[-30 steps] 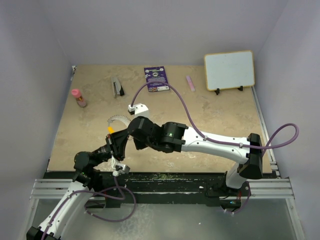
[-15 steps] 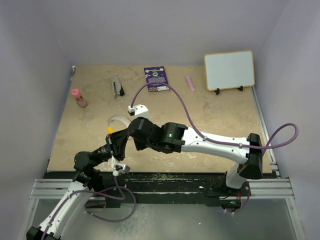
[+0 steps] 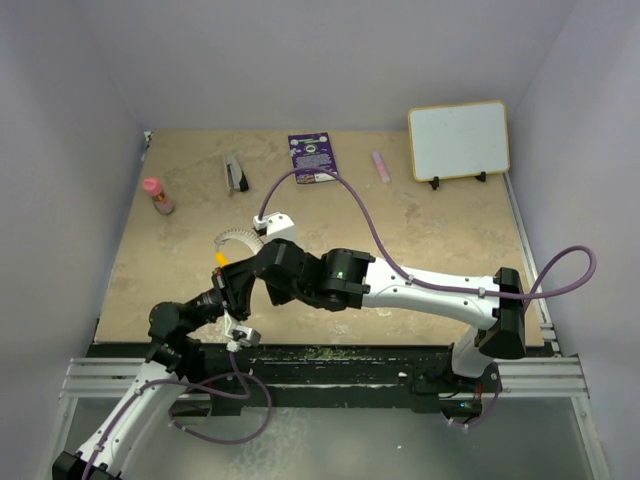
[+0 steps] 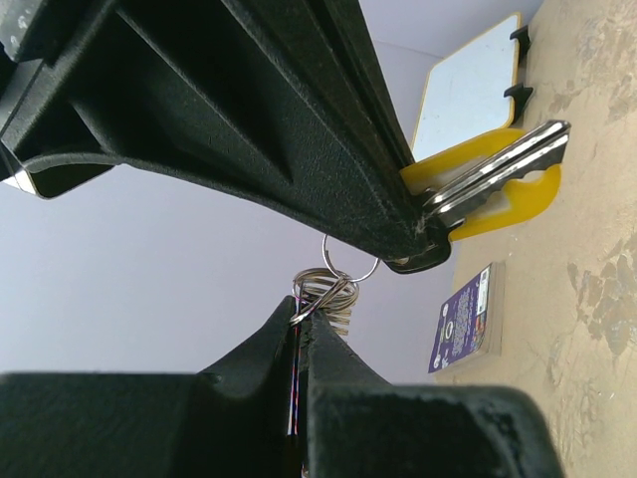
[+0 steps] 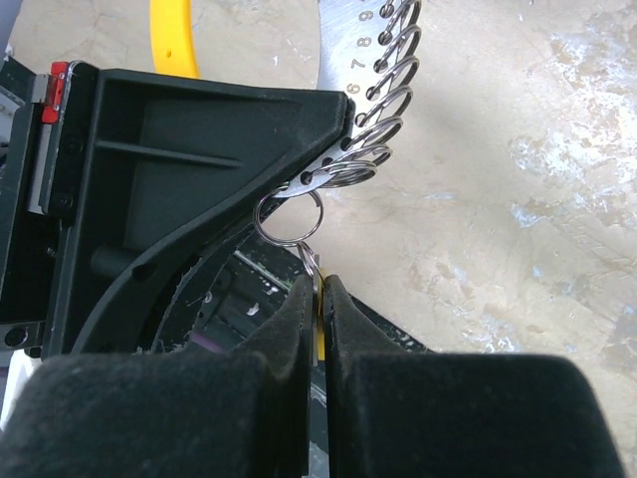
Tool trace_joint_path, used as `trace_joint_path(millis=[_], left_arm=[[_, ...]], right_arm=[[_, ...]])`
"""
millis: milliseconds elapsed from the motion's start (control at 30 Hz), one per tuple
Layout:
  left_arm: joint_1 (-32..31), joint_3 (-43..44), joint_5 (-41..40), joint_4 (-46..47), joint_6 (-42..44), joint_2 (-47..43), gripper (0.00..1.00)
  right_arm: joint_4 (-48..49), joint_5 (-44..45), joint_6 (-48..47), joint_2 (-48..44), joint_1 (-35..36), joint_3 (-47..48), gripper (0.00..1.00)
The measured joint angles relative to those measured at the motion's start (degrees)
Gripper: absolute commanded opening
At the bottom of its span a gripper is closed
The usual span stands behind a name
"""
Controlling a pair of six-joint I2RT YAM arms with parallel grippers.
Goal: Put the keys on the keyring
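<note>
My left gripper (image 4: 304,317) is shut on the keyring (image 4: 328,292), a silvery coil of thin loops. In the right wrist view the keyring (image 5: 383,124) runs along a curved, numbered metal strip. A small plain ring (image 5: 289,219) hangs from the coil's end. It joins onto the keys (image 5: 318,299), seen as a sliver of metal and yellow pinched in my shut right gripper (image 5: 318,284). In the left wrist view the yellow-headed keys (image 4: 488,184) stick out beside the right fingers (image 4: 299,119). From above, both grippers meet beside the keyring (image 3: 233,238) at the table's near left.
Along the back stand a pink-capped bottle (image 3: 155,195), a grey-and-black tool (image 3: 235,172), a purple card (image 3: 312,158), a small pink block (image 3: 381,166) and a whiteboard (image 3: 458,140). The table's front edge (image 3: 330,348) lies just below the grippers.
The right arm's wrist has eased slightly toward the near left. Both grips are unchanged, and the left arm has stayed put.
</note>
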Motion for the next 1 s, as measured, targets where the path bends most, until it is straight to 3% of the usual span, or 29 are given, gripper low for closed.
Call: trace_joint_path(millis=[1000], left_arm=[[-0.02, 0.00, 0.55, -0.37, 0.20, -1.22, 0.03]], right_arm=[[-2.69, 2.19, 1.11, 0.00, 0.00, 3.50, 0.00]])
